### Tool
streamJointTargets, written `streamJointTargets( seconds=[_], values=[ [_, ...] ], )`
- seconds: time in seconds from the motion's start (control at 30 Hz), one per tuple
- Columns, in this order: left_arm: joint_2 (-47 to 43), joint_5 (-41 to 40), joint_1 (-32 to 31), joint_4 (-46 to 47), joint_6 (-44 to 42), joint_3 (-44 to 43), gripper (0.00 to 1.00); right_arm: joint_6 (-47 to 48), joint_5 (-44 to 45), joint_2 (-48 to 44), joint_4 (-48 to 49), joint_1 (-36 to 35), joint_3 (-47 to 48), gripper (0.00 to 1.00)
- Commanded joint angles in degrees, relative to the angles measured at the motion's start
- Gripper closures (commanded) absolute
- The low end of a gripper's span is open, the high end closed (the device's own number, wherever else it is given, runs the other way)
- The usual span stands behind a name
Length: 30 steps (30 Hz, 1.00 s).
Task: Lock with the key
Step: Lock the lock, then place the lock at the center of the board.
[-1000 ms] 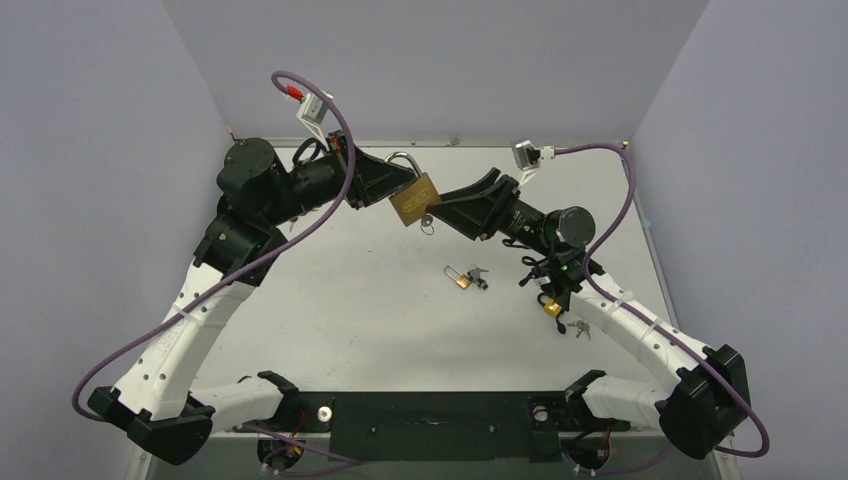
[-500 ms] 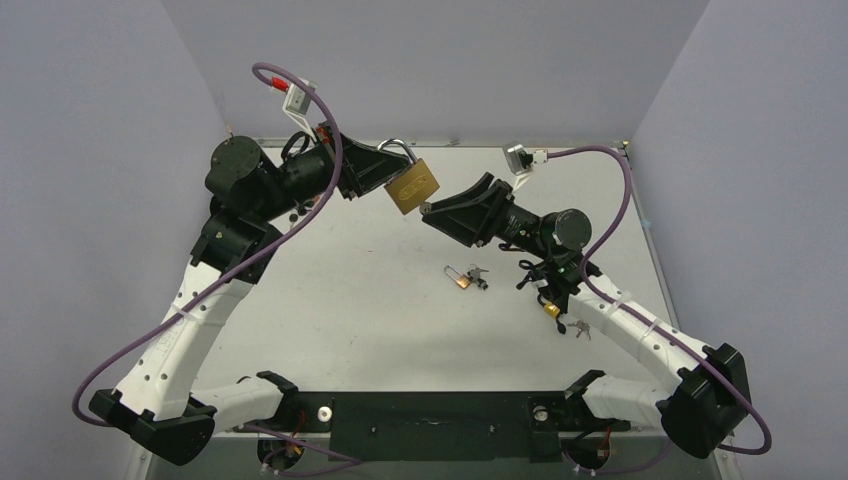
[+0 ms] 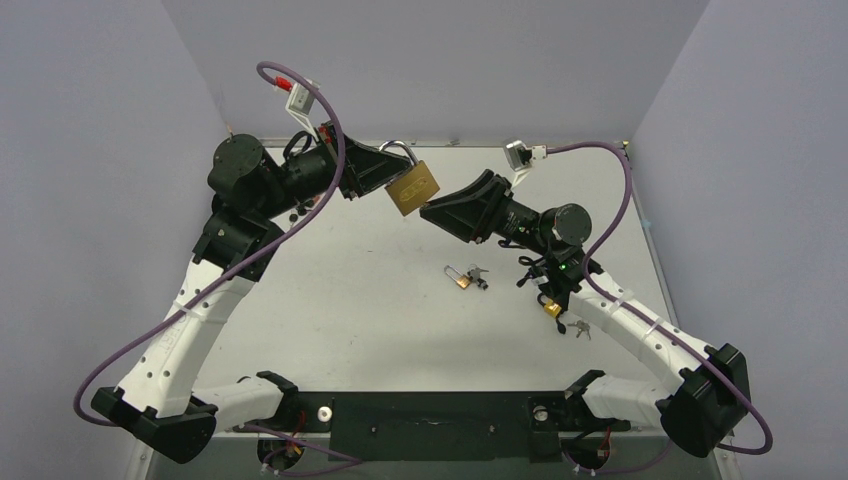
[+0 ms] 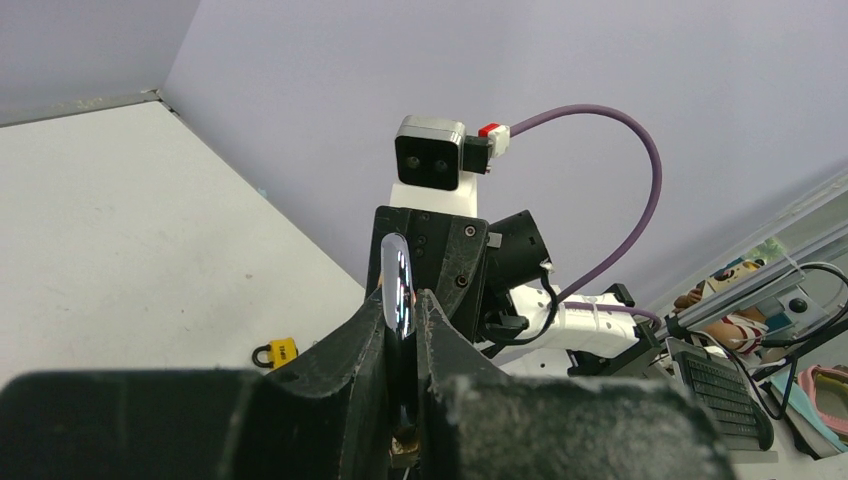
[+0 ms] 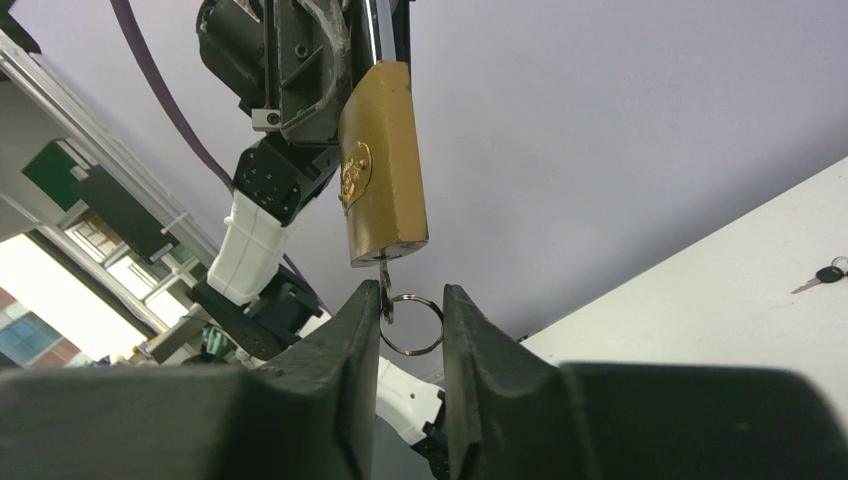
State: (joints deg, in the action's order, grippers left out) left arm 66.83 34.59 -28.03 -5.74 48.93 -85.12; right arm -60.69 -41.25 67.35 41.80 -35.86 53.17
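Note:
A large brass padlock (image 3: 412, 187) hangs in the air, held by its steel shackle (image 4: 398, 285) in my left gripper (image 3: 385, 170), which is shut on the shackle (image 4: 402, 300). In the right wrist view the padlock body (image 5: 385, 165) hangs upright, with a key (image 5: 385, 288) stuck in its underside and a key ring (image 5: 411, 326) dangling from the key. My right gripper (image 5: 412, 300) is just below the padlock (image 3: 425, 210). Its jaws stand slightly apart around the key and ring, and the key lies against the left finger.
On the table lie a small brass padlock (image 3: 460, 278) with dark-headed keys (image 3: 480, 275), and a yellow padlock (image 3: 552, 308) with keys (image 3: 580, 328) beside the right arm. The yellow padlock also shows in the left wrist view (image 4: 275, 352). Purple walls enclose the table.
The left arm has raised the padlock and moved it slightly back. The right gripper has closed further and now brackets the hanging key. Little has moved in the last half second.

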Motion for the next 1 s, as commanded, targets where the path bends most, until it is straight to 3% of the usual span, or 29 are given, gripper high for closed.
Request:
streamJointTargets(
  seconds=[0.0,0.07,0.63,0.77,0.83,0.97],
  values=[
    [-0.95,0.33,0.58,8.54,1.27,-1.14,1.0,2.02,0.6,0.68,-0.04,-0.47,2.67,0.9],
    [-0.86,0.35,0.72,8.68,1.25,-0.95,1.0,2.42,0.64,0.74,-0.7,-0.57,2.65,1.0],
    [1.42,1.21,8.67,19.25,5.55,1.25,1.0,7.37,0.04,0.43,-6.1,-1.56,-1.86,1.0],
    [1.85,-0.77,11.07,17.11,3.87,2.33,1.0,13.75,3.5,1.28,-16.75,-1.5,-0.5,1.0],
    [2.68,-2.84,11.53,13.21,0.89,2.92,1.0,18.38,7.56,3.38,-29.75,-1.5,1.49,1.0],
    [5.93,-6.83,11.56,8.47,-2.44,8.2,1.0,24.57,18.49,10.63,-45.88,-2.25,6.95,1.0]
  ],
)
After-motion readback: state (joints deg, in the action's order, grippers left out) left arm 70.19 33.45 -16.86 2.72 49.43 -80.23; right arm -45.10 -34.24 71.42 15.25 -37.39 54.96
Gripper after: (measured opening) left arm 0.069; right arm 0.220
